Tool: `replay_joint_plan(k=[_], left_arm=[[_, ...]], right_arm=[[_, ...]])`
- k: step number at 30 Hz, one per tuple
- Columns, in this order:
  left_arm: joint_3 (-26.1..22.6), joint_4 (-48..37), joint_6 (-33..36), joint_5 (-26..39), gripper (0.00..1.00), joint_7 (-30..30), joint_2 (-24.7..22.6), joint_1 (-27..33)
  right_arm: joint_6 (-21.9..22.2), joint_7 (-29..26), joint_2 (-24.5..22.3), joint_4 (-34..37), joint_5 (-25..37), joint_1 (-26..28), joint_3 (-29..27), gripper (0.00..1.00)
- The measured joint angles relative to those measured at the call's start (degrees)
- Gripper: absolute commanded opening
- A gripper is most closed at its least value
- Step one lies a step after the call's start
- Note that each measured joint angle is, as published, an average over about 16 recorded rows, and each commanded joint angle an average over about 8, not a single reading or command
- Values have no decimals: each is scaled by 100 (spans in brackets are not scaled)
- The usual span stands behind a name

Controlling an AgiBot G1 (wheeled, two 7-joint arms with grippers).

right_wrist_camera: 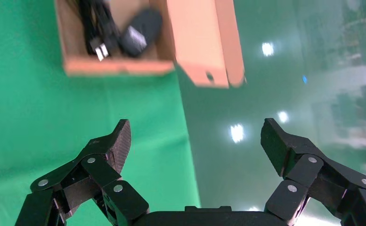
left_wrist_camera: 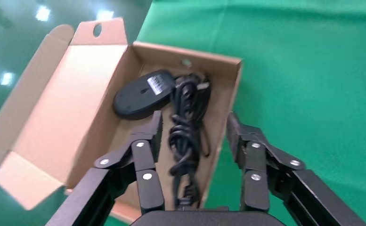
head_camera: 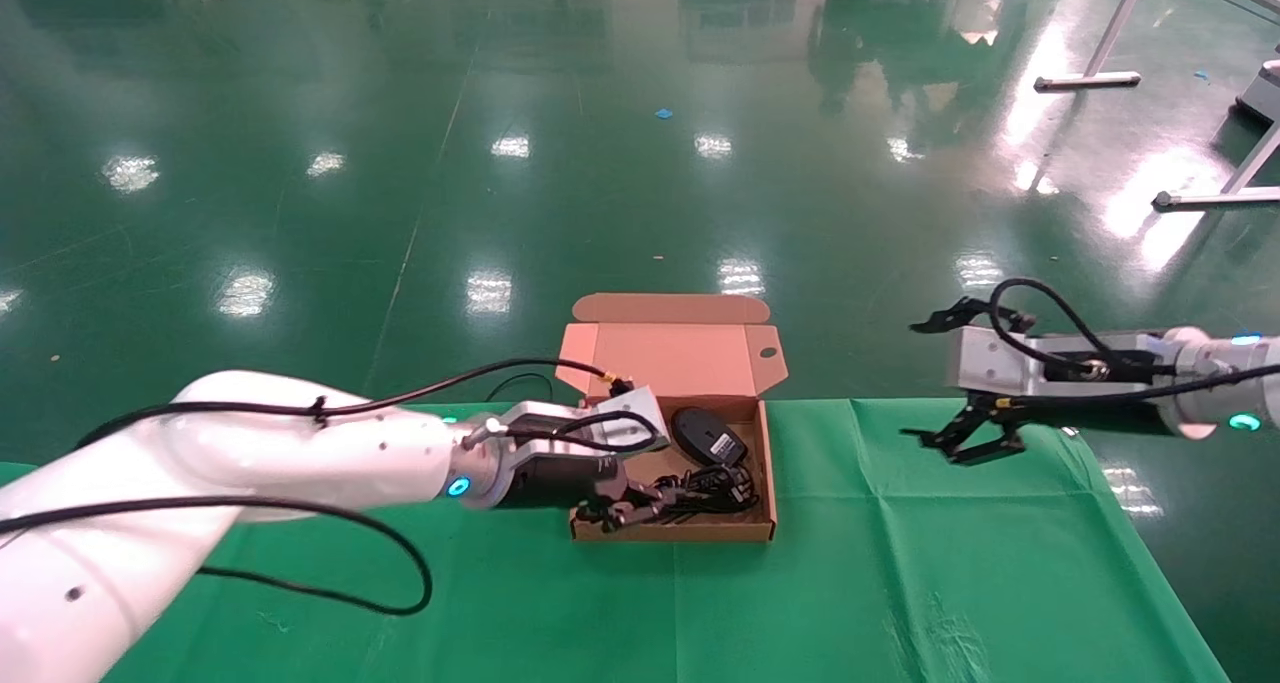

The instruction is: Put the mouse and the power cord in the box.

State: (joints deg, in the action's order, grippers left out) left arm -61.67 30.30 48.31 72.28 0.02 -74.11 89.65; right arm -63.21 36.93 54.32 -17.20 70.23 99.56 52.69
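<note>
Left gripper [left_wrist_camera: 192,134]: reaches slanting down over the box's near-left corner, jaws spread, holding nothing.
Right gripper [right_wrist_camera: 195,141]: hangs wide open above the table's far right edge.
Mouse [head_camera: 706,434], power cord [left_wrist_camera: 186,125]: side by side inside the box [head_camera: 768,463].
Box lid [head_camera: 668,353]: open.

You've got the box [head_camera: 668,433] open at the table's [head_camera: 900,563] far edge, lid up. The mouse [head_camera: 708,435] and power cord [head_camera: 700,491] lie inside. L gripper [head_camera: 628,511] sits over the box's near-left corner, fingers prob. apart. R gripper [head_camera: 955,383] hangs spread wide, well off to the right.
</note>
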Motion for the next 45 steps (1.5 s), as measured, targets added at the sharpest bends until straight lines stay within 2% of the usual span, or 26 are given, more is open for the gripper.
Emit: replay_joint_plan(k=[45], left_arm=[[3782, 3586, 3097, -2520, 100, -893, 3239, -2327]], right_arm=[[-1845, -3913, -1584, -4627, -2328, -3118, -3010, 100]])
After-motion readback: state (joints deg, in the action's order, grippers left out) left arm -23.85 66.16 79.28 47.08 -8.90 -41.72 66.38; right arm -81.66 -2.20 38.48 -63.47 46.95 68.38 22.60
